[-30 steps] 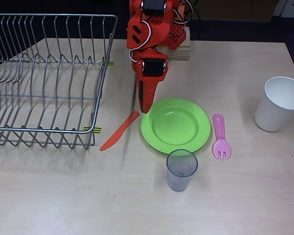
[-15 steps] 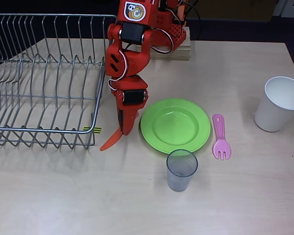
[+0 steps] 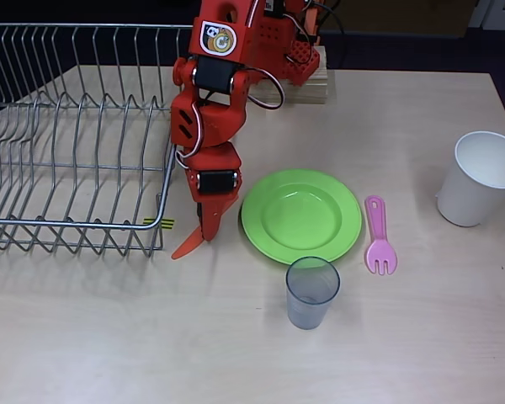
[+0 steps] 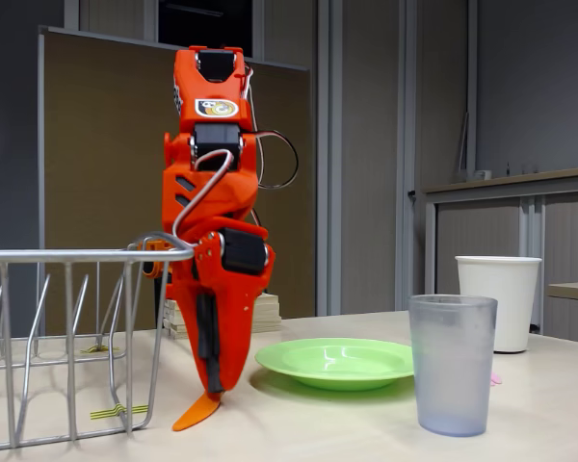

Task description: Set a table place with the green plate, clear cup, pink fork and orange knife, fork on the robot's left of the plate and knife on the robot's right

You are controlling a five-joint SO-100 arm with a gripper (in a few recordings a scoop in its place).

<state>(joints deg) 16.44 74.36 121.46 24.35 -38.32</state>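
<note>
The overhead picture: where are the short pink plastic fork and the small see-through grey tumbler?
Short pink plastic fork (image 3: 378, 236), overhead view, mid-handle.
Small see-through grey tumbler (image 3: 311, 295), overhead view, on its wall.

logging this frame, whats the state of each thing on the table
gripper: tip down on the orange knife, jaws look shut
orange knife: flat on table, mostly hidden
green plate: upright, empty
clear cup: upright, empty
pink fork: flat, untouched
white cup: upright
dish rack: empty
</note>
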